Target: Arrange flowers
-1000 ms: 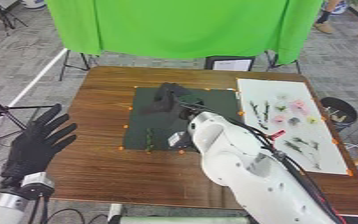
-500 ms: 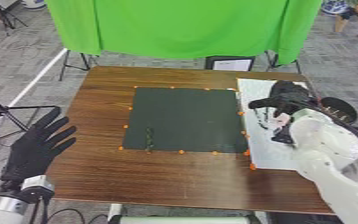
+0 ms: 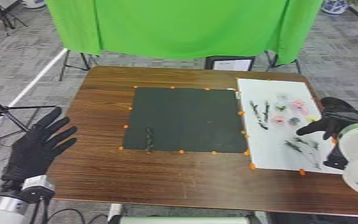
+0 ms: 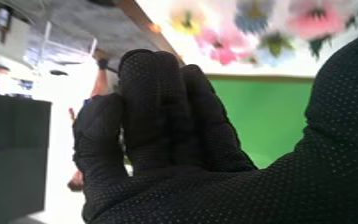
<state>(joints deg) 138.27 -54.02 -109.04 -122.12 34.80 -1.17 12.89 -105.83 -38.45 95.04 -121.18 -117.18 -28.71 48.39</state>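
1. The left hand (image 3: 38, 147) is being held open, fingers straight, beside the left side of the brown table (image 3: 158, 182).
2. At the table's right side, the right hand (image 3: 335, 124) is being held open over the edge of the white sheet (image 3: 269, 150); its fingers (image 4: 162, 110) are being held straight.
3. On the near half of that sheet, thin-stemmed sprigs (image 3: 307, 146) are being displayed.
4. 1 green sprig (image 3: 149, 139) is being supported by the black mat (image 3: 193, 122), near its near left corner.
5. Farther up the sheet, 2 dark stems (image 3: 265, 113) are being shown side by side, left of the flowers.
6. The pink flowers (image 3: 300, 106) and 1 yellow flower (image 3: 311, 119) are being grouped on the same sheet, near the right hand.
7. Beyond the table's far edge, the green cloth (image 3: 180, 27) is being hung.
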